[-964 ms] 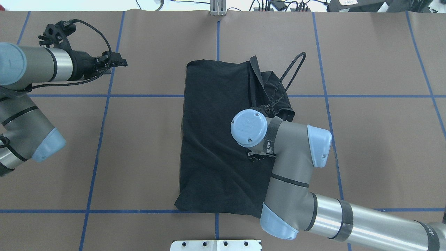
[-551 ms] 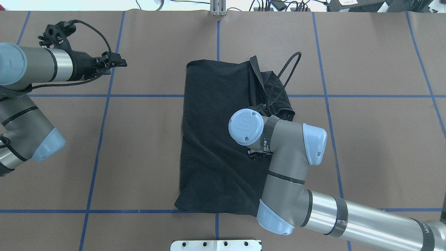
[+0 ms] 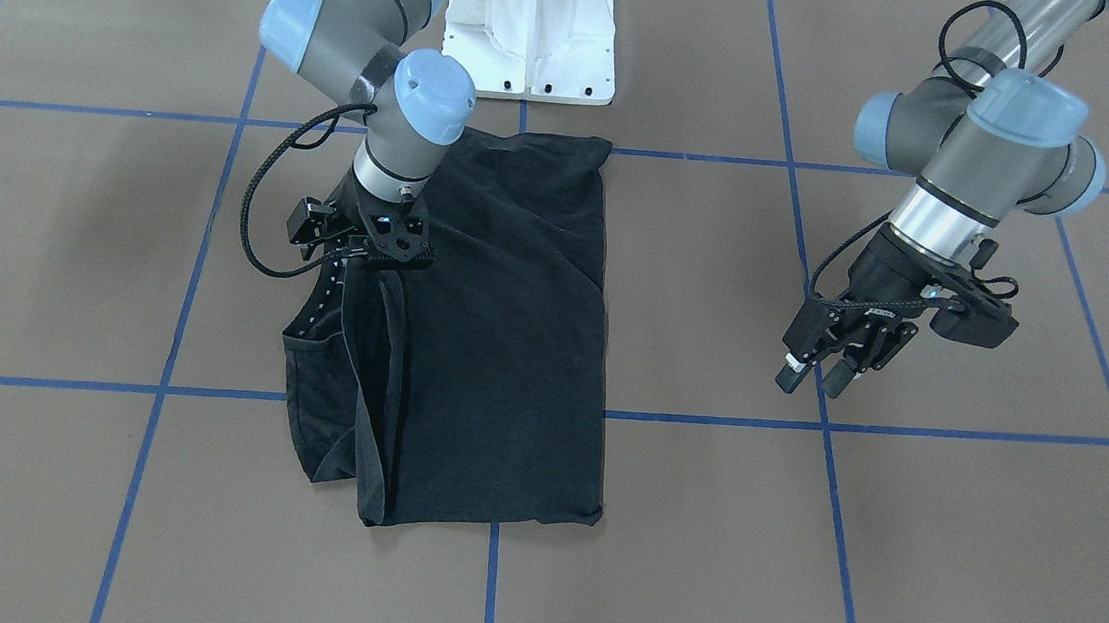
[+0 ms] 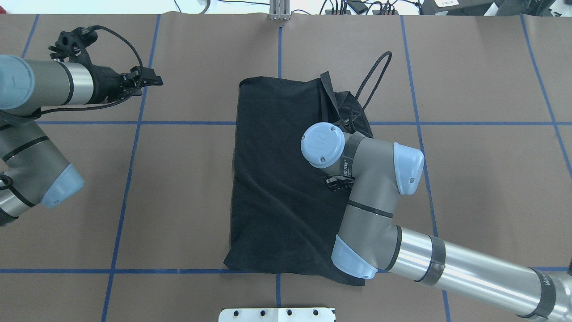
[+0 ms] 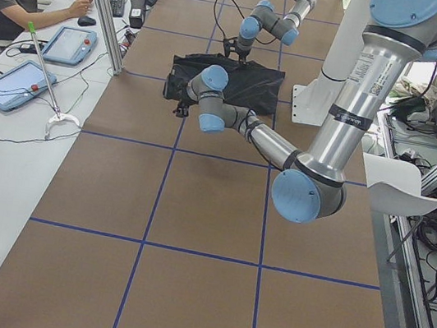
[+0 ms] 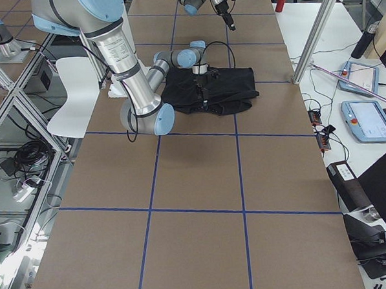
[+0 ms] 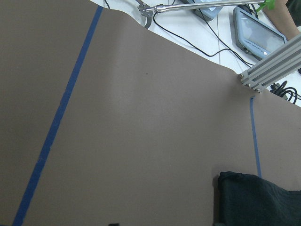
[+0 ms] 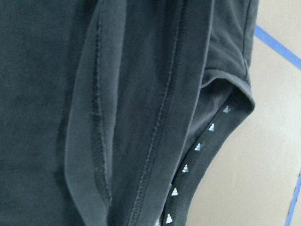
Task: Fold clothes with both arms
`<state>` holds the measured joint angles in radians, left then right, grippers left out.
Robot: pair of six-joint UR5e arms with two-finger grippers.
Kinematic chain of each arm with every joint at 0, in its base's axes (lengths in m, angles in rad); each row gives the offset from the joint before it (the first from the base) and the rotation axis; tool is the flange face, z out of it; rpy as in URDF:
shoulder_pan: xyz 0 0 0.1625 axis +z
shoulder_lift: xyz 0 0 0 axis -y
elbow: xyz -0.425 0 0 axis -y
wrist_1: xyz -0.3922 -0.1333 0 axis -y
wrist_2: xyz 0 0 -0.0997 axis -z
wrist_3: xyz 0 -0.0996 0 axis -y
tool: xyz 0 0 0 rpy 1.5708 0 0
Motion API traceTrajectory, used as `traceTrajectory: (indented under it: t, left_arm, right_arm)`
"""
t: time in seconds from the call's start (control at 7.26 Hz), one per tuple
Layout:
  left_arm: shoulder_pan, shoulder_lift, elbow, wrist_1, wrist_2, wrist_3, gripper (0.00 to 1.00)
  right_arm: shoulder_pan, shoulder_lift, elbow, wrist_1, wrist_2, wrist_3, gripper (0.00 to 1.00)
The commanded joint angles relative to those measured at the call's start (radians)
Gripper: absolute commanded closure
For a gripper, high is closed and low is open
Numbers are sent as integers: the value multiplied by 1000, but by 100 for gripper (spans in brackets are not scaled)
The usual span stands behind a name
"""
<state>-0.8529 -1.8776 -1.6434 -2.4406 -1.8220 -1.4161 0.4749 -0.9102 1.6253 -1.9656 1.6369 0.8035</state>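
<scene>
We log the right arm [image 4: 367, 179] shifted toward the sleeve end of the black T-shirt [image 4: 272, 179], jaws' state untellable; left arm [image 4: 44, 85] jaws parted, fold unfinished.

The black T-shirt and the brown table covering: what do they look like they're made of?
T-shirt: soft matte knit, probably cotton jersey. It drapes in loose wrinkles, and the right wrist view shows stitched hems. Table covering: matte brown sheet, likely paper, lying flat and marked with blue tape lines; the exact material is unclear.
</scene>
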Motion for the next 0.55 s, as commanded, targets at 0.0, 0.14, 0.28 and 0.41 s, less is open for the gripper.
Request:
traceTrajectory:
  t: [0.0, 0.14, 0.28, 0.41]
  left_arm:
    - [0, 0, -3, 0, 0, 0, 27]
    - [0, 0, -1, 0, 0, 0, 27]
    - [0, 0, -3, 0, 0, 0, 27]
    - [0, 0, -4, 0, 0, 0, 27]
  right_arm:
    - [46, 19, -88, 110, 10, -29, 0]
    - [69, 30, -102, 113, 12, -46, 0]
    - [96, 36, -102, 105, 30, -96, 0]
    - [125, 33, -114, 106, 30, -148, 0]
